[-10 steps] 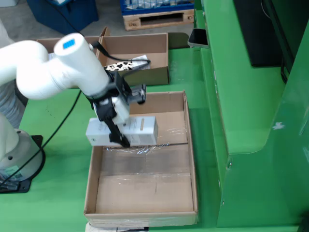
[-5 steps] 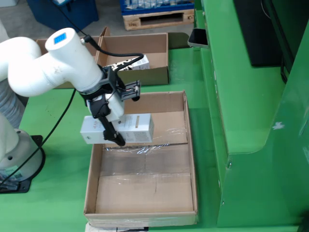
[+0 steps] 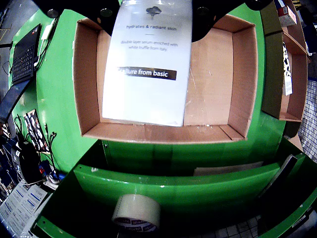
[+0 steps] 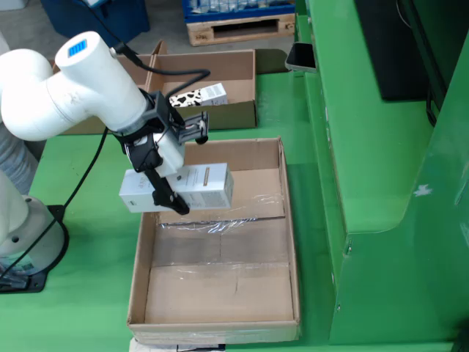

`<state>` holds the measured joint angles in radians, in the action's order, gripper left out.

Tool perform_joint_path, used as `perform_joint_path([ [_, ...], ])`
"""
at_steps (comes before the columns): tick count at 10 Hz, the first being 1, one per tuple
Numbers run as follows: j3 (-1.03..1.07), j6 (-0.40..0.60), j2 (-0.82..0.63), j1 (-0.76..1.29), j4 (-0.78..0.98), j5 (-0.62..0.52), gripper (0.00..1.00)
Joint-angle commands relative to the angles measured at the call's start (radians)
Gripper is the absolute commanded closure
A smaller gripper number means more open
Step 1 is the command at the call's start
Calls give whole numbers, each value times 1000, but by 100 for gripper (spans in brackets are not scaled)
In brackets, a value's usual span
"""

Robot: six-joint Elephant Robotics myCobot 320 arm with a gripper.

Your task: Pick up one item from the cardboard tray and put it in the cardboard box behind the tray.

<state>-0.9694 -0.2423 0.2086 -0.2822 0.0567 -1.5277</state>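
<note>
The white carton (image 4: 177, 189) you are carrying hangs clear of everything, above the left wall of the cardboard tray (image 4: 292, 220) in the fixed view, near that tray's far end. Its long axis runs left to right in that view, roughly level, across the tray's width, not along its length. In the wrist view the same carton (image 3: 148, 64) fills the upper middle, printed face toward the lens, with the tray floor visible below and around it.

The gripper (image 4: 161, 187) is pinching the carton across its narrow dimension: one dark finger (image 4: 165, 196) crosses the front face, and the opposing one is hidden behind the carton. Contact looks firm, but you cannot confirm the far side from either view.

The relation that governs your coming move: the cardboard box (image 4: 246, 81) lies beyond the tray's far wall, up and slightly right of the carton in the fixed view, with a strip of green table (image 4: 88, 220) between box and tray. A spotted carton (image 4: 198, 95) already lies inside it, toward the near left part.

Judgement: the lift is done; the carry remains. The carton must clear the box's near wall, and its long axis already sits close to parallel with that wall, so little rotation should be needed. The risk is landing on the spotted carton.
</note>
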Motion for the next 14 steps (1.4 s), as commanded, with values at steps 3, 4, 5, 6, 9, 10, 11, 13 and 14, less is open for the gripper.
perform_joint_path([
  [3, 247, 21, 54, 16, 99, 3, 100],
  [4, 247, 21, 54, 16, 99, 3, 100],
  [5, 303, 16, 55, 21, 143, 0, 100],
  [6, 303, 16, 55, 21, 143, 0, 100],
  [9, 508, 6, 115, 20, 286, 0, 100],
  [10, 508, 6, 115, 20, 286, 0, 100],
  [11, 508, 6, 115, 20, 286, 0, 100],
  [13, 508, 6, 115, 20, 286, 0, 100],
  [14, 604, 7, 152, 19, 343, 2, 100],
])
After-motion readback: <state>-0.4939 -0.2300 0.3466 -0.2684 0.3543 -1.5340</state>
